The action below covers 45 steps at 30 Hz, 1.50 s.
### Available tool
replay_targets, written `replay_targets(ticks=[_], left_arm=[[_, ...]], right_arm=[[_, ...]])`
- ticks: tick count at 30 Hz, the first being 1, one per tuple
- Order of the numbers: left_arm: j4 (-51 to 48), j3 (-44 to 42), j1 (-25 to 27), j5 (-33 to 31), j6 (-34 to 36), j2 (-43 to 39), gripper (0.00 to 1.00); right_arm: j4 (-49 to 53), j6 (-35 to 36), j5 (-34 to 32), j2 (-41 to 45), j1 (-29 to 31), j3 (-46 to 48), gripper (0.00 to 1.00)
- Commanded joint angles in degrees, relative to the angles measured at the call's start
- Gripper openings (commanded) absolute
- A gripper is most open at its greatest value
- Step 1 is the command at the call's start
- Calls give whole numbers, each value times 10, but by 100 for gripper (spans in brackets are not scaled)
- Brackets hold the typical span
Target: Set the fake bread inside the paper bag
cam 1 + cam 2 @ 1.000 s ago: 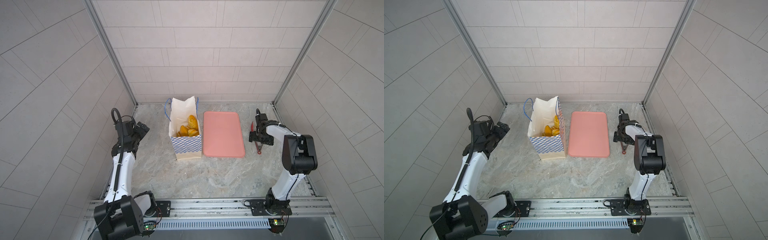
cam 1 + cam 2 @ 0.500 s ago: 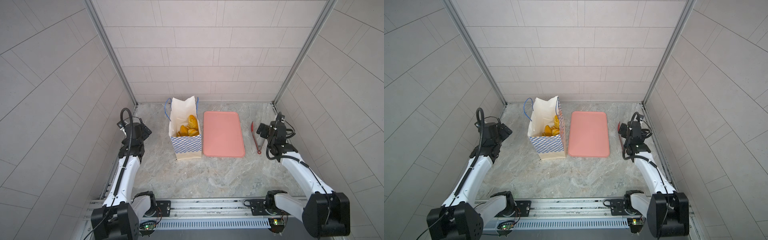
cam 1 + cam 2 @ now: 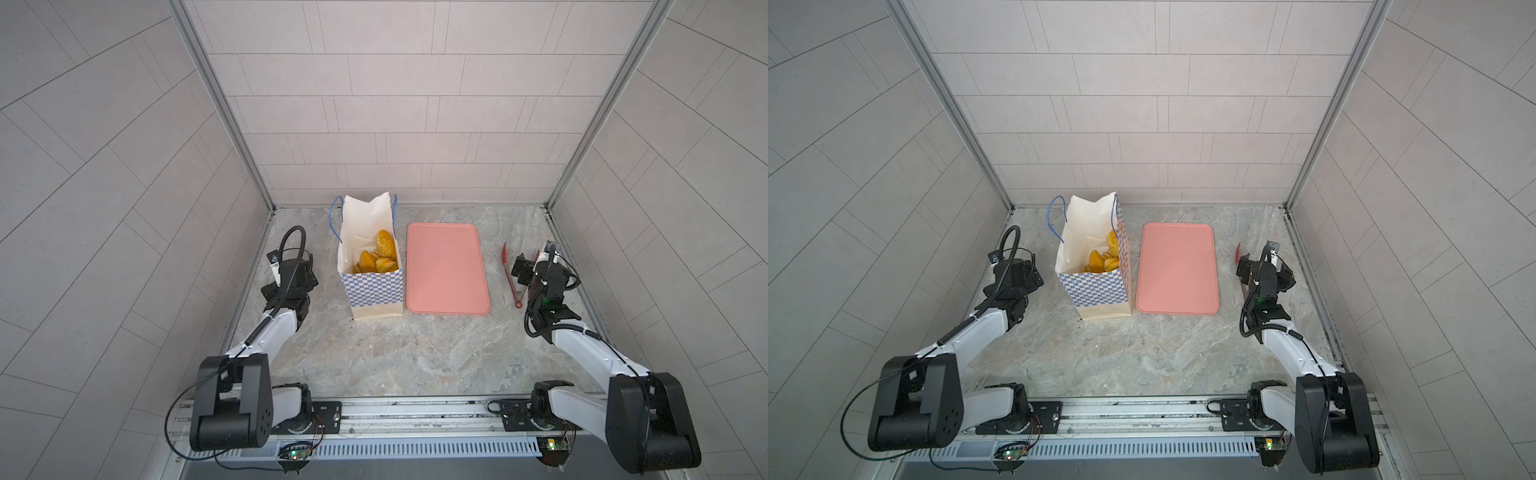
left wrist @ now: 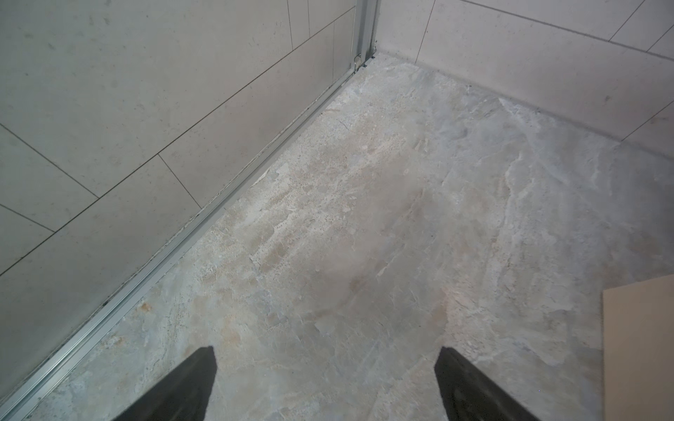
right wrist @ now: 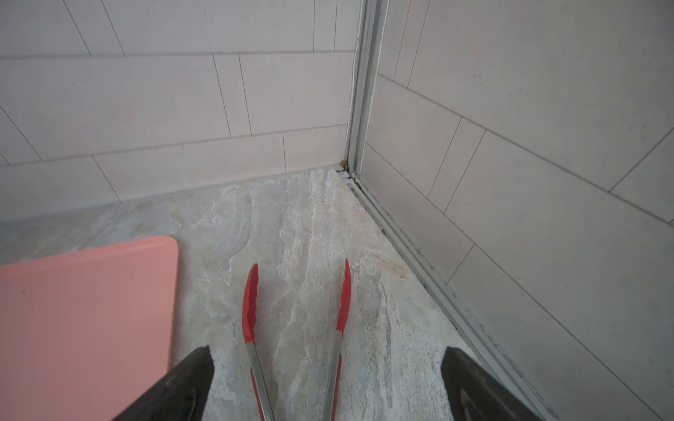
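Fake bread point(image 3: 380, 257): every piece you can see sits inside the paper bag point(image 3: 372, 291), heaped low toward its right wall. None shows on the pink tray point(image 3: 444, 270) or on the tabletop point(image 3: 415, 353). Judgement: loading looks complete.

The bag stands upright with its mouth wide, just left of the tray. That probably kept each carry short and the drop straight down.

Red tongs point(image 5: 250, 310): lying on the tabletop right of the tray, arms sprung apart, heads toward the back wall. Your right tool point(image 5: 328, 350) hangs over their handle end, jaws spread wide outside both arms, gripping nothing. Parked there, the tongs are within that arm's reach and clear of the tray.

Left tool point(image 4: 325, 351): jaws spread wide over bare tabletop, empty, near the bag's left side but apart from it. It is not bracing the bag, which stands unaided.
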<state>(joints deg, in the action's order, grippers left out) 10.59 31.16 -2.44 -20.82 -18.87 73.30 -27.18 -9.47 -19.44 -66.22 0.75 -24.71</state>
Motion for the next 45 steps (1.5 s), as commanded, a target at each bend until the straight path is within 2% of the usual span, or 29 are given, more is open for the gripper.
replay_targets(ticks=[1,5,7,9,11,12,13,14,15,17,18,20,22,30,45], left_arm=[[110,-20,7,-4,38,27,100],[209,-49,41,-37,83,62,100],[300,-75,51,-48,120,77,100],[324,-81,51,-63,118,93,100],[387,-93,51,-35,133,126,100],[431,-106,56,4,157,146,100],[481,-118,75,3,189,172,100],[540,-127,100,-24,216,197,100],[559,-133,108,-46,214,198,100],[470,-108,101,-87,172,179,100],[448,-92,90,-69,167,184,100],[442,-87,81,-55,164,187,100],[438,-85,80,-55,163,189,100],[441,-87,80,-55,164,186,100],[439,-85,80,-55,164,188,100]], right_arm=[[-88,37,4,-41,3,41,99],[-214,50,14,-103,5,81,99],[-241,48,30,-127,7,78,99],[-260,46,49,-158,8,76,99],[-337,62,64,-204,16,99,99],[-413,83,74,-241,23,112,99],[-482,92,65,-274,31,118,99],[-476,93,39,-263,39,121,99],[-413,81,15,-241,41,109,99],[-300,79,3,-232,41,57,99],[-270,72,-12,-238,43,35,99],[-307,75,-17,-250,45,44,99],[-287,71,-18,-243,45,40,99],[-320,81,-15,-246,47,53,99],[-295,77,-11,-248,46,40,99]])
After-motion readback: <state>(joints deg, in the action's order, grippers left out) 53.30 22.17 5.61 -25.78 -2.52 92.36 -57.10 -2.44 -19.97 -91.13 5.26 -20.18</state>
